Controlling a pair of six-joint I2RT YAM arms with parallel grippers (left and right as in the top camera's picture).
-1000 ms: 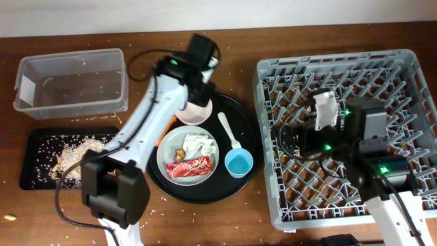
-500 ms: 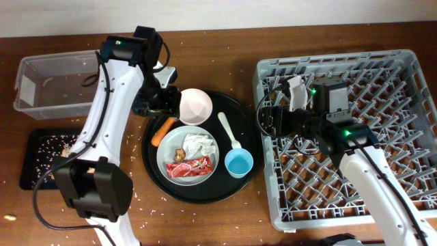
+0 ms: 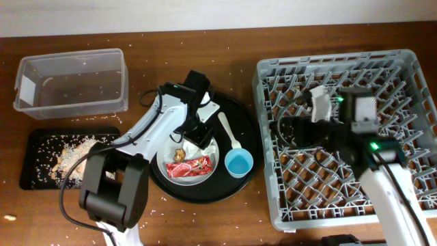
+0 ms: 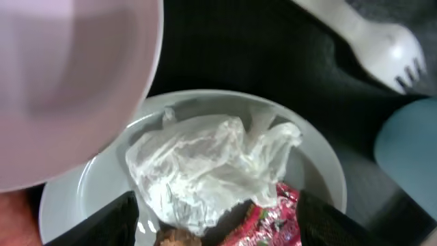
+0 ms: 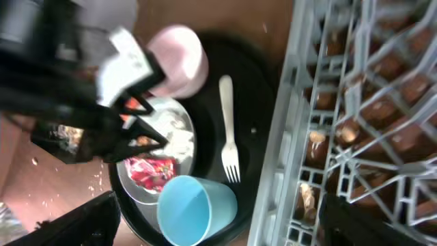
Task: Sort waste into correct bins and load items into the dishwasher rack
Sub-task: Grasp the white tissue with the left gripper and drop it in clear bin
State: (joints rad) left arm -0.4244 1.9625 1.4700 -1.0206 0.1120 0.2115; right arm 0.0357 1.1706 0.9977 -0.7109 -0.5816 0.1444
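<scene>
- step in hand, by my reading: clearing waste off the grey plate (image 4: 317, 171), starting with the crumpled tissue (image 4: 205, 171).
- the tissue lies on that plate, touching the red wrapper (image 4: 266, 222), within the round black tray (image 3: 247, 123).
- left claw (image 4: 217, 215) hovers over the tissue, spread to either side, pinching nothing.
- right claw (image 3: 290, 130) hangs above the dishwasher rack (image 3: 410, 89), spread and empty.
- next move calls for dropping lower, closing on the tissue alone, then carrying it to a bin, probably the clear tub (image 3: 72, 82).
- bowl (image 4: 68, 61), cup (image 3: 239, 162) and fork (image 3: 229, 133) are not yet racked.
</scene>
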